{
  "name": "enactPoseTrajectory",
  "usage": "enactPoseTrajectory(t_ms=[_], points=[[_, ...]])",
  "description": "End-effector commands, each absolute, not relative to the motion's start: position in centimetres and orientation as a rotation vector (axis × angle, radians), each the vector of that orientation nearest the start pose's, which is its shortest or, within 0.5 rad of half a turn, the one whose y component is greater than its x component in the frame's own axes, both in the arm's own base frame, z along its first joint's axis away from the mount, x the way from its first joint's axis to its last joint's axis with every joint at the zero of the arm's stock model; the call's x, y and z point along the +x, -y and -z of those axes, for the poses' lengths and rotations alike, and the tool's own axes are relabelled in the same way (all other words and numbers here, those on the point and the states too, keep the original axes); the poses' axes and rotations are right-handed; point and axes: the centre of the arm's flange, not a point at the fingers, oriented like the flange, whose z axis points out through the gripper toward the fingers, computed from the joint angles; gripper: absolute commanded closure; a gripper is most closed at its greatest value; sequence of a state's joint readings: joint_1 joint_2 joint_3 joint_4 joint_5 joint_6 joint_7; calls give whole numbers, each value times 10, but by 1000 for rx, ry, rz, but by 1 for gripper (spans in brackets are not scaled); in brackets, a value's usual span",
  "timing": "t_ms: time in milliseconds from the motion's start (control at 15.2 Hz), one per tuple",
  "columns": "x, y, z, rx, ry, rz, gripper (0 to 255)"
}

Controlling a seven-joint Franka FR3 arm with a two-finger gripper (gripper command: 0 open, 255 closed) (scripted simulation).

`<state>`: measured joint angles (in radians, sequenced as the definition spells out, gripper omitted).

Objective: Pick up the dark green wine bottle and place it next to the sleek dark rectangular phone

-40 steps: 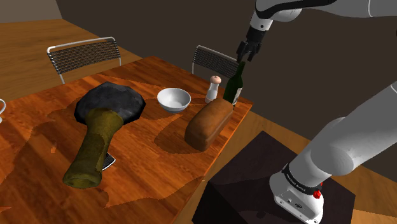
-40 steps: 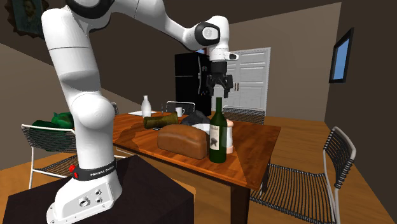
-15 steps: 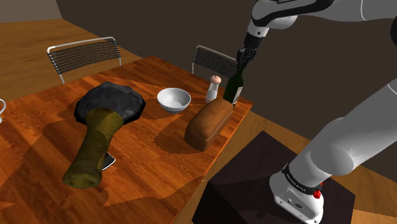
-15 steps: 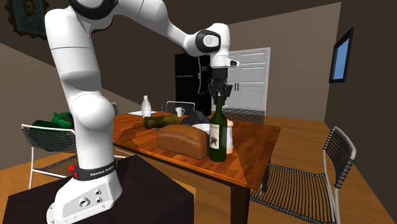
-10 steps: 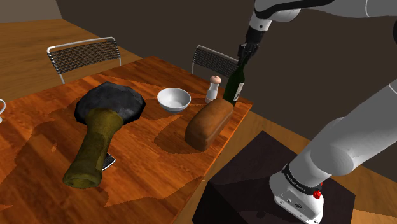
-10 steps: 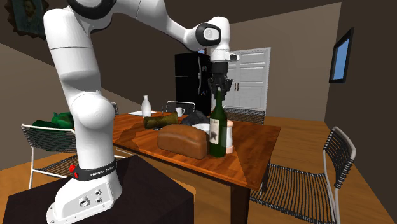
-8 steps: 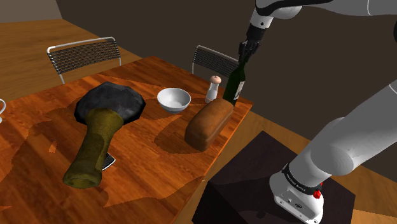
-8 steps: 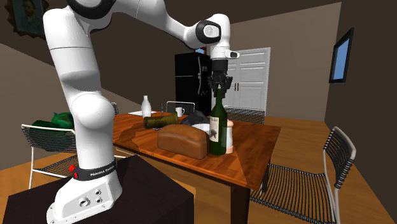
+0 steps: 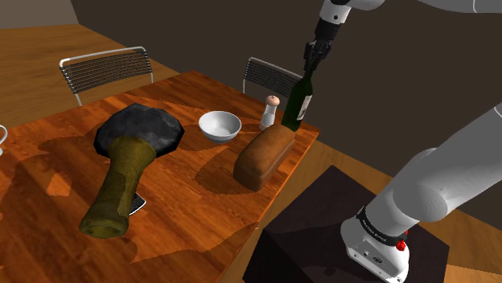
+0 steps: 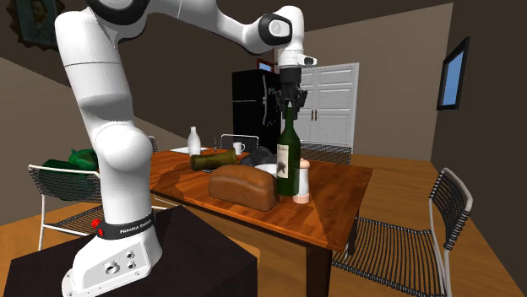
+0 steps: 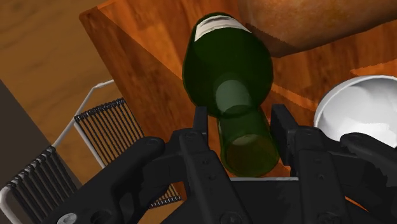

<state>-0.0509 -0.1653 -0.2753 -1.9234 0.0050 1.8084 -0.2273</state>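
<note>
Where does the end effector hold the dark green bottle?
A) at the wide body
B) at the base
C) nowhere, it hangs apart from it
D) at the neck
D: the end effector is shut on the neck of the bottle, both fingers pressing its sides.

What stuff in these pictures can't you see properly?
The phone: in the shoulder view it lies mostly under the olive-brown stalk, and just a corner peeks out.
The salt shaker: in the second exterior view it is partly behind the wine bottle.
The white bowl: in the wrist view it is cut off by the edge and covered by the gripper.
The white thing: in the shoulder view it is cut by the left edge, so I cannot tell what it is.
</note>
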Motion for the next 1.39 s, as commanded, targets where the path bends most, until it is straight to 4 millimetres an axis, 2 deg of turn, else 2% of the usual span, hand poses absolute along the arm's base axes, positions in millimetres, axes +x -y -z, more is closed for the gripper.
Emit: enactPoseTrajectory(t_ms=[0,1320], points=[[484,154,-564,-3101,-151,87,255],[452,-108,-565,-3101,-151,87,255]])
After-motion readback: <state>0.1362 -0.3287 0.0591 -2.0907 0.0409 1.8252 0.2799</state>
